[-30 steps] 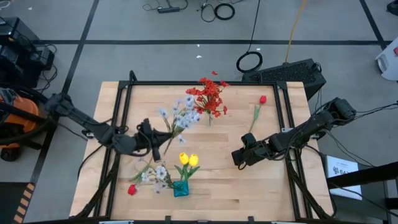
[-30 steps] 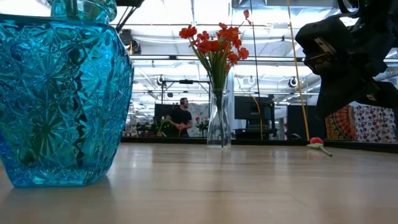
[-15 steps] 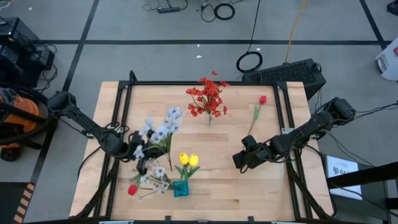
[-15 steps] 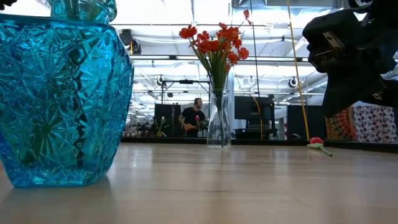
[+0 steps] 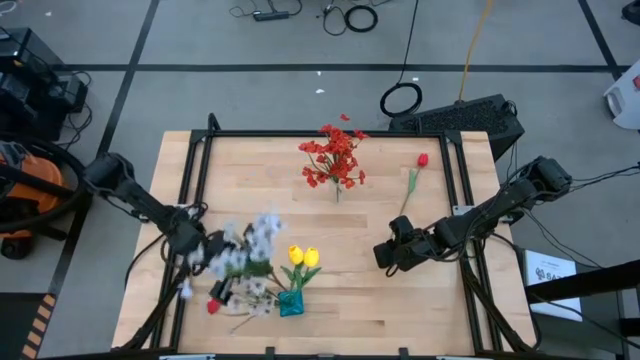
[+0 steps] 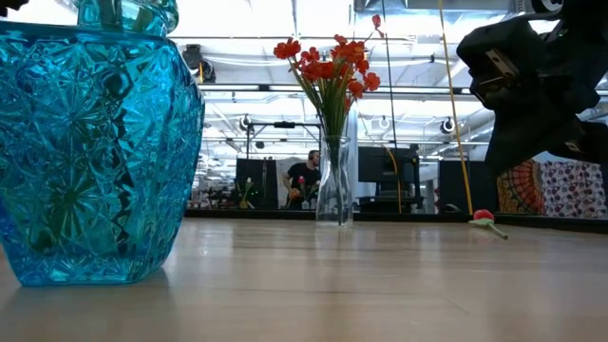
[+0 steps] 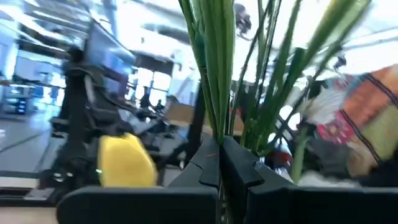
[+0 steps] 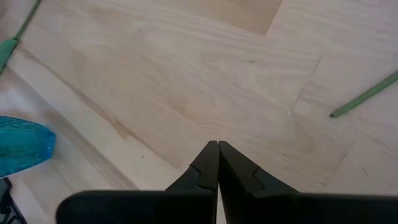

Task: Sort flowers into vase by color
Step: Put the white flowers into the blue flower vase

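A pale white-lavender spray [image 5: 247,247] stands up from my left gripper [image 5: 213,262], which is shut on its green stems near the table's near left. Just right of it, a blue vase [image 5: 291,303] holds yellow tulip buds [image 5: 303,257]. Another pale spray [image 5: 252,291] and a red bud [image 5: 212,305] lie on the table beside the vase. At the far middle, a clear vase [image 6: 333,182] holds red sprays [image 5: 335,160]. A single red bud [image 5: 421,160] lies on its stem at the far right. My right gripper [image 5: 383,256] hovers shut over bare wood. My left gripper pinches several thin green stems [image 7: 219,127] of the pale spray between its two fingers [image 7: 245,171]. The stems rise steeply from the fingertips, with the flower heads above. Whether the stems' lower ends touch the table, I cannot tell.
A black frame [image 5: 300,134] runs around the wooden table top. Open wood lies between the two vases and in front of my right gripper [image 8: 217,148]. People move in the room far behind the table.
My left gripper has carried the pale spray from the table's middle toward the near left, next to the blue vase. It has tipped upward, so the spray has swung from lying flat to standing up.
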